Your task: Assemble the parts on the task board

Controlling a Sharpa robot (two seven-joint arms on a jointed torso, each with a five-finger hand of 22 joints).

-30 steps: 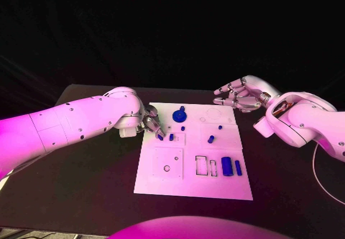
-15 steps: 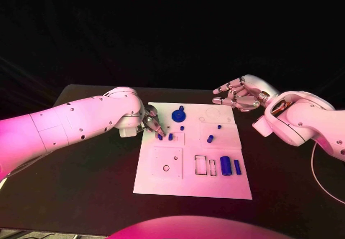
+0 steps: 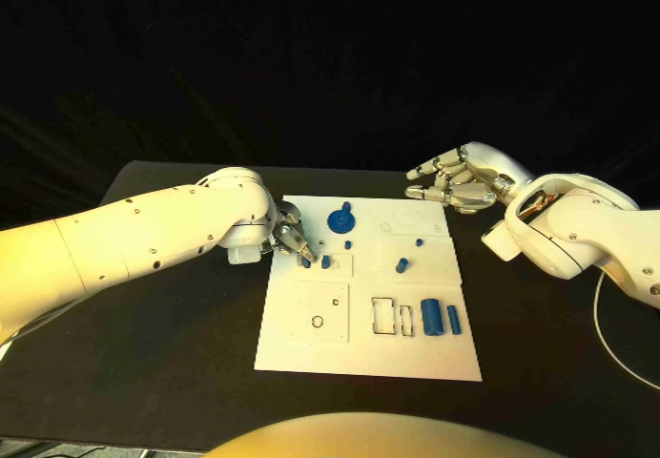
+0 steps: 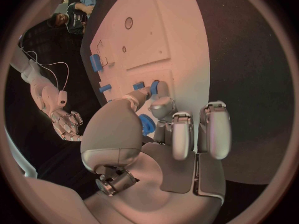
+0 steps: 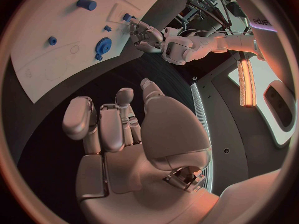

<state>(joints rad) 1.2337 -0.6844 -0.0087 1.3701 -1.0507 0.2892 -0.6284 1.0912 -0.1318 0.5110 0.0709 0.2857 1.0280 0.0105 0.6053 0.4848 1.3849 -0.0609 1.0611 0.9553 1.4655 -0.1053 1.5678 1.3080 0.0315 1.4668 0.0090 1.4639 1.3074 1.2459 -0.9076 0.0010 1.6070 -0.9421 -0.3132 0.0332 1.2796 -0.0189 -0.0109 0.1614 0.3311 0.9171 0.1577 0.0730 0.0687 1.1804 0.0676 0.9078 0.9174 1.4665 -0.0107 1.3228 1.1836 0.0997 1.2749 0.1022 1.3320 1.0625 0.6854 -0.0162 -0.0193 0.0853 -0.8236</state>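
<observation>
Most blue parts point(image 3: 432, 317) lie loose on the white board point(image 3: 371, 358), mid-bench, so plenty remains. The left hand point(image 3: 292, 239) fingers pinch a small peg point(image 4: 154, 87) at the board; the right hand point(image 3: 458, 184) hovers off the board's far corner, fingers apart.

counter point(image 3: 152, 363): black, matte, runs wide under everything, with bare dark surface on both sides of the board

task board point(image 3: 369, 358): white plate lying flat pretty much in the middle of the counter, long side running away from the robot

board surface: has outlined recesses and small holes cut in it

far edge: counter's back edge sits just past the board's far end, dark backdrop behind it
</observation>
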